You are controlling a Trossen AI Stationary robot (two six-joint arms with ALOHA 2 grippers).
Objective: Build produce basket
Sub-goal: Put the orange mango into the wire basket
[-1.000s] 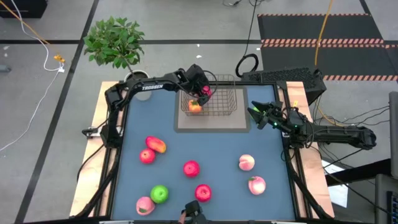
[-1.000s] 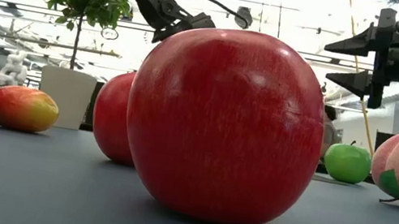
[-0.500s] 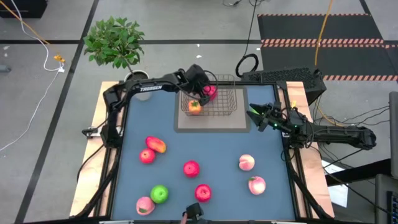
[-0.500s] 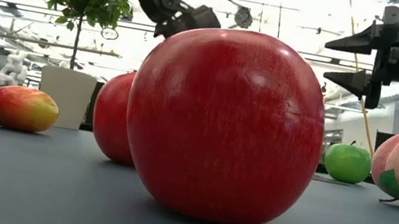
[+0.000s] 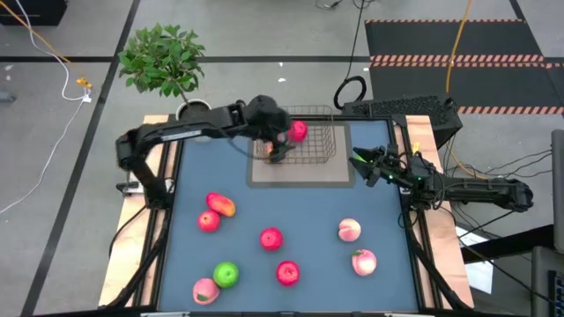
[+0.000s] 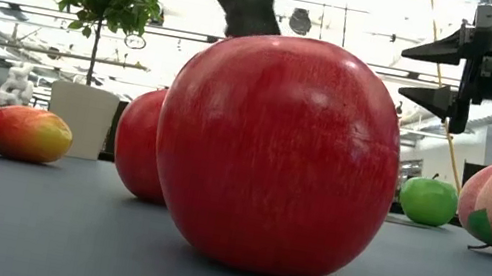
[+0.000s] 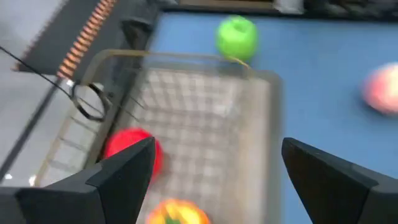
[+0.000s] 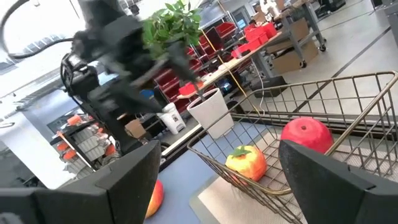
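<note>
The wire basket point(image 5: 319, 151) stands on a grey mat at the table's far middle. It holds a red apple point(image 5: 298, 131) and an orange-yellow fruit point(image 8: 245, 160). Both also show in the left wrist view, the apple point(image 7: 132, 149) and the fruit point(image 7: 177, 211). My left gripper point(image 5: 276, 148) is open and empty above the basket's left end, over the orange-yellow fruit. My right gripper point(image 5: 357, 160) is open and empty just right of the basket, fingers toward it. A green apple point(image 6: 428, 201) lies on the table below it.
Loose fruit lies on the blue table's near half: a red-orange fruit point(image 5: 221, 205), red apples point(image 5: 208, 221) point(image 5: 270, 238) point(image 5: 287, 273), a green apple point(image 5: 226, 275) and peaches point(image 5: 204, 290) point(image 5: 350, 231) point(image 5: 364, 261). A potted plant point(image 5: 163, 57) stands beyond the far left corner.
My left gripper has drawn back from the red apple and has risen, its arm swinging out to the left. The red apple stays in the basket's far part.
</note>
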